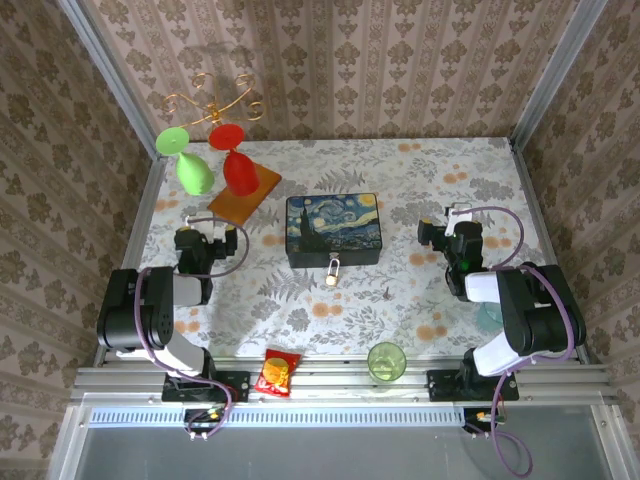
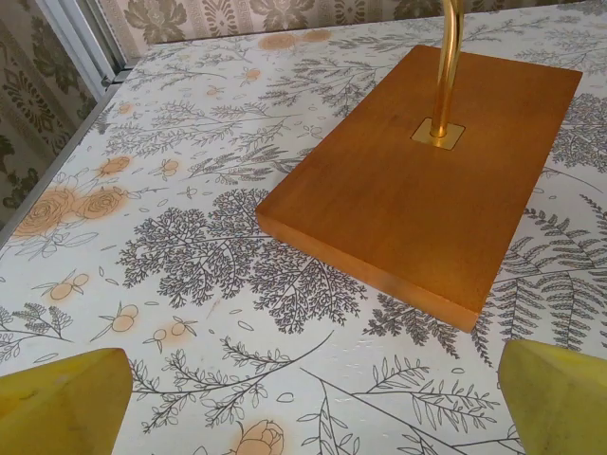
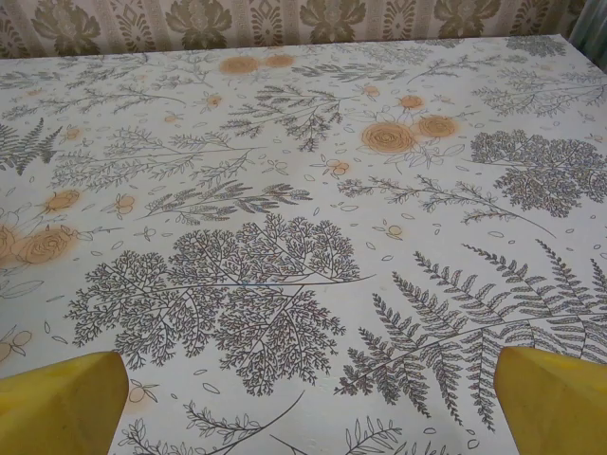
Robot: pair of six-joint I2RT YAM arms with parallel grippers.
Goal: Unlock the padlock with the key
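Left hand (image 1: 215, 225) and right hand (image 1: 458, 213) stood wide, empty; padlock (image 1: 333, 270) hung at six o'clock of painted box (image 1: 332, 225), best steadied by one hand while key entered.

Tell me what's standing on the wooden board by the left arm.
A gold post rises from a brass plate set in the wooden board. From above, the red goblet covers part of the board's far edge, hiding anything beneath.
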